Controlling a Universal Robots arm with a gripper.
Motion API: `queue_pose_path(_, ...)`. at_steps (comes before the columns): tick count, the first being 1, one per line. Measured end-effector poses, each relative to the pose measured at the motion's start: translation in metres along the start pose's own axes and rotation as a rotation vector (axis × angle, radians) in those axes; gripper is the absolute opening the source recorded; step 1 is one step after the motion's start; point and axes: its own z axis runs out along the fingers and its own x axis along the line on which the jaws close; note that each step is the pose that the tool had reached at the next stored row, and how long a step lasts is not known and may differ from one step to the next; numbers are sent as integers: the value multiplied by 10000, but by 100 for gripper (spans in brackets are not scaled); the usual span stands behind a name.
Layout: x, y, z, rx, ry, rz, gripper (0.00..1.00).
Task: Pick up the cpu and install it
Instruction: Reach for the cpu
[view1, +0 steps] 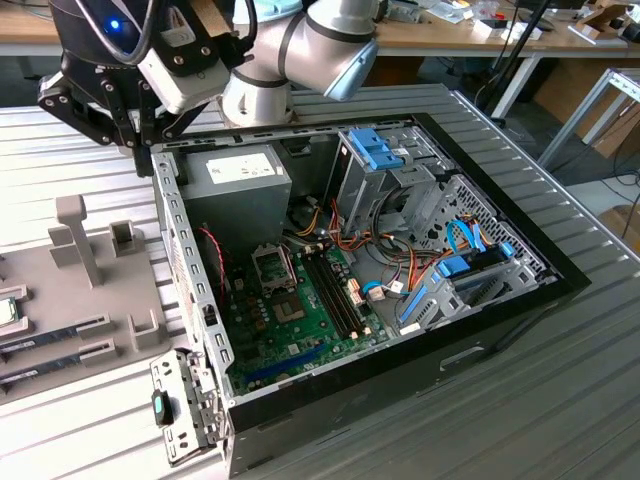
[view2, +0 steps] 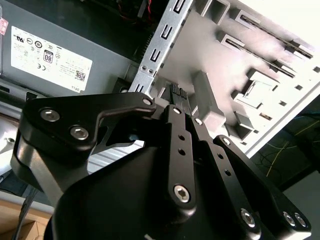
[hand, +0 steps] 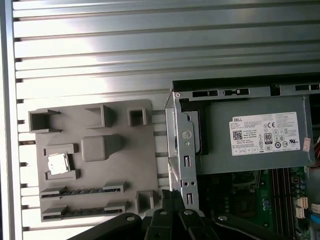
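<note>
The cpu (hand: 58, 163), a small silvery square chip, lies in a pocket of the grey holder tray (hand: 100, 170) beside the open computer case (view1: 400, 380). In the exterior view the cpu (view1: 8, 312) sits at the far left edge. My black gripper (view1: 138, 150) hangs above the case's back corner, next to the grey power-supply box (view1: 235, 185), well apart from the cpu. Its fingers (hand: 172, 210) stand together, shut with nothing between them, in both wrist views (view2: 177, 97). The motherboard's socket (view1: 272, 265) lies bare inside the case.
Two long memory sticks (hand: 82, 191) lie in slots of the tray near the cpu. Upright grey posts (view1: 75, 235) rise from the tray. Cables and blue drive brackets (view1: 380, 148) crowd the case. The ribbed metal table (view1: 560, 400) spreads all round.
</note>
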Motion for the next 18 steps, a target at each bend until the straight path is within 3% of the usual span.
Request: queue_pose_path(18, 178, -13, -5, 0, 0, 0, 11)
